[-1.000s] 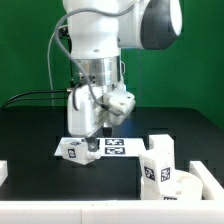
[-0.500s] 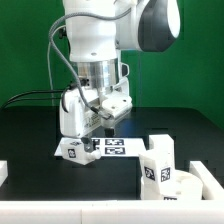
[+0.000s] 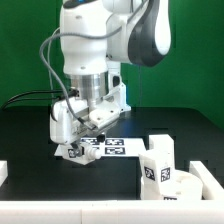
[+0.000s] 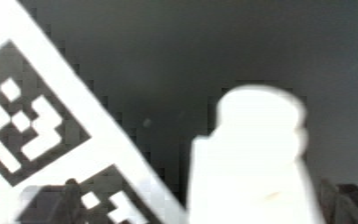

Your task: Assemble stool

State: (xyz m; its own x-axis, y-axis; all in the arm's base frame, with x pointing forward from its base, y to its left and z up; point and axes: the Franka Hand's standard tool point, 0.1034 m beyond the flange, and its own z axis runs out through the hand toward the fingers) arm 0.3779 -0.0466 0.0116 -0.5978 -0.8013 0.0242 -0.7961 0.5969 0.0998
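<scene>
My jaws stand wide and empty, straddling the short chunky white plastic leg (image 4: pixel 256 150) on the black tabletop (image 3: pixel 30 125), ready to grasp.

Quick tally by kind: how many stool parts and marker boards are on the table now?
White plastic tagged stool parts: 4 (small part under the open gripper, two tall parts and low part at the exterior view's right)
Flat white marker board: 1
Total: 5
</scene>
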